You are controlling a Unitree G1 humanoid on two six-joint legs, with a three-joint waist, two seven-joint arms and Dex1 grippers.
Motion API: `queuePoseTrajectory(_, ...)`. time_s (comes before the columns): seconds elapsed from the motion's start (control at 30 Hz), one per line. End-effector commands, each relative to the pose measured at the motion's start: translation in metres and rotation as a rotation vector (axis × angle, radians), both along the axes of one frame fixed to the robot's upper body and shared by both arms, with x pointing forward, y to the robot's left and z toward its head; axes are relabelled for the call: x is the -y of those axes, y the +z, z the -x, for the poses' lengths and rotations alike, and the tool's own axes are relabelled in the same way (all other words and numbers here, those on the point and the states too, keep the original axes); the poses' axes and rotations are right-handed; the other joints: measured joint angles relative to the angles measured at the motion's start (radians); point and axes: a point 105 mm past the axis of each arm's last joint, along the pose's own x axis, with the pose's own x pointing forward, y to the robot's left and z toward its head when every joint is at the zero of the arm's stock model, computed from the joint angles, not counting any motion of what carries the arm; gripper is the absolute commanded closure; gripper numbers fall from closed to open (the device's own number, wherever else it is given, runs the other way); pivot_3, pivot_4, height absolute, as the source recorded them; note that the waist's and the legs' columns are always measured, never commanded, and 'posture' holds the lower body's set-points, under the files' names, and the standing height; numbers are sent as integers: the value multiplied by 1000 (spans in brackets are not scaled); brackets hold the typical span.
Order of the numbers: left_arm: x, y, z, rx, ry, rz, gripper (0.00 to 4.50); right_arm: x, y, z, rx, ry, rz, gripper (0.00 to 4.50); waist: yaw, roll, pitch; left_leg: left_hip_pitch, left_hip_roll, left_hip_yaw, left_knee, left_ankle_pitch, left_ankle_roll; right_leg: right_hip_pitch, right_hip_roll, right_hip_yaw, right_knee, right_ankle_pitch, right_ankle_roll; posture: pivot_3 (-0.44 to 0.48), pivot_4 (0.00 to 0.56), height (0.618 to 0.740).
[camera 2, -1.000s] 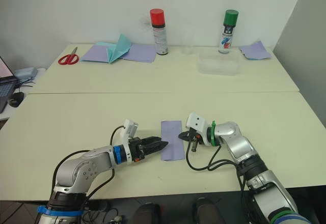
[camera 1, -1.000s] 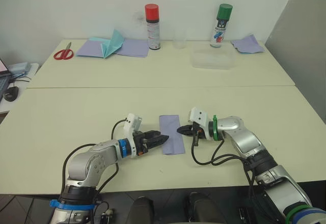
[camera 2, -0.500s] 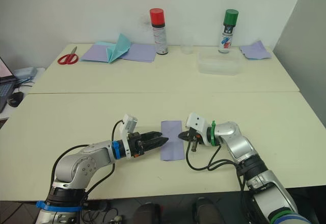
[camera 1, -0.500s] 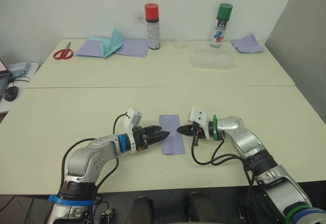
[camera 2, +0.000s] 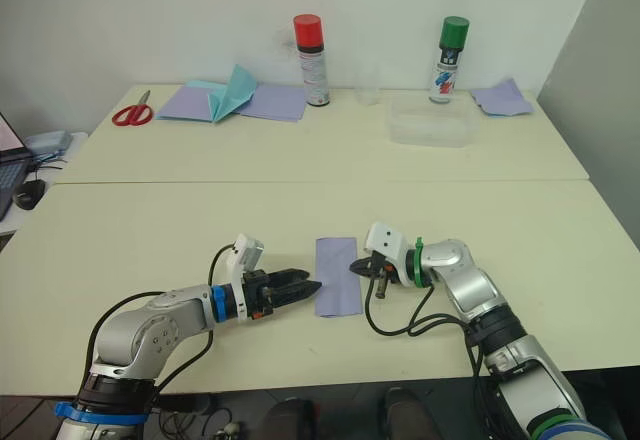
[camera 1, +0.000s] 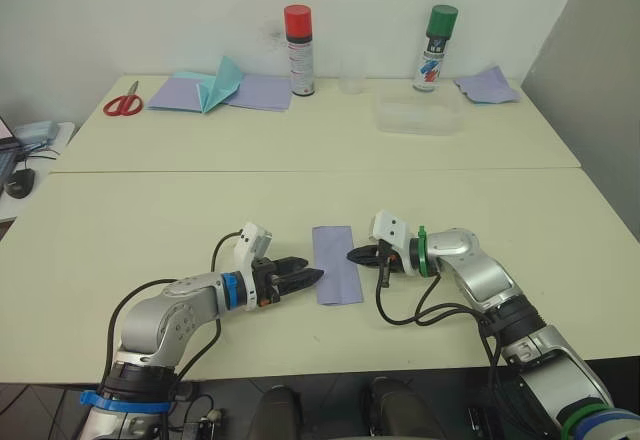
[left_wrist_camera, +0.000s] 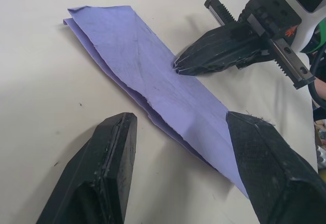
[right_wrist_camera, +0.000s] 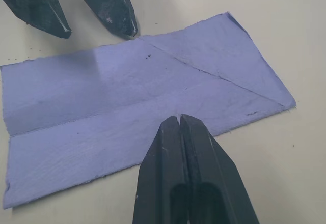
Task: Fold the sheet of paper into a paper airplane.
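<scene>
Since the earlier frames, the left gripper point(camera 1: 312, 277) has drawn back slightly toward the robot, its elbow lower; the right gripper point(camera 1: 353, 256) is unchanged. Left gripper: fingers spread apart, tips level with the table point(camera 1: 150, 230) at the sheet's left edge, forearm lying low and pointing right. Right gripper: fingers pressed together, empty, tips resting on the right edge of the sheet of paper point(camera 1: 336, 263), forearm bent inward, pointing left. Sheet of paper: folded into a narrow creased strip, flat on the near table between the two grippers.
</scene>
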Motion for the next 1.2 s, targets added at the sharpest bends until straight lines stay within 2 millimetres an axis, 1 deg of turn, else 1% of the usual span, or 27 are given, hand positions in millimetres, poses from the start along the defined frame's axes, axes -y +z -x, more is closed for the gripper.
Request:
queuePoseTrajectory(0.03,-6,8,-1,46,15,8,1882,13,-24,0,-66,-62,83,4500,0,0,0,0,0,0,0,0,0,0,0,0,0,0,0,0,150,740)
queuePoseTrajectory(0.17,-12,8,-3,77,18,-44,3132,14,-24,-1,-66,-62,85,4500,0,-1,0,0,0,0,-1,0,0,0,0,0,0,0,0,0,150,740)
queuePoseTrajectory(0.3,-19,9,-8,125,14,-104,4474,14,-24,0,-67,-61,86,4500,0,-1,0,0,0,0,-2,0,0,0,0,0,0,-1,-1,0,150,740)
queuePoseTrajectory(0.47,-13,5,-11,168,-36,-169,4474,13,-25,0,-70,-60,87,4500,0,-1,1,0,0,0,-2,0,0,0,0,0,0,0,-1,0,150,740)
queuePoseTrajectory(0.7,6,1,-15,178,-78,-146,4474,14,-24,0,-69,-63,87,4500,0,-1,1,0,0,1,-2,0,0,0,0,0,0,0,-1,0,150,740)
queuePoseTrajectory(0.83,11,8,-18,191,-78,-108,4474,15,-24,0,-68,-65,86,4500,1,-1,1,0,0,1,-2,0,0,0,0,-1,0,0,0,0,150,740)
queuePoseTrajectory(1.07,5,19,-22,216,-86,-110,4474,15,-24,1,-70,-70,85,4500,1,-2,1,0,0,1,-2,0,0,0,0,-1,0,0,1,0,150,740)
queuePoseTrajectory(1.2,13,23,-23,228,-111,-94,4474,14,-24,1,-70,-71,82,4500,1,-2,1,0,-1,1,-2,0,0,0,0,-1,0,1,1,0,150,740)
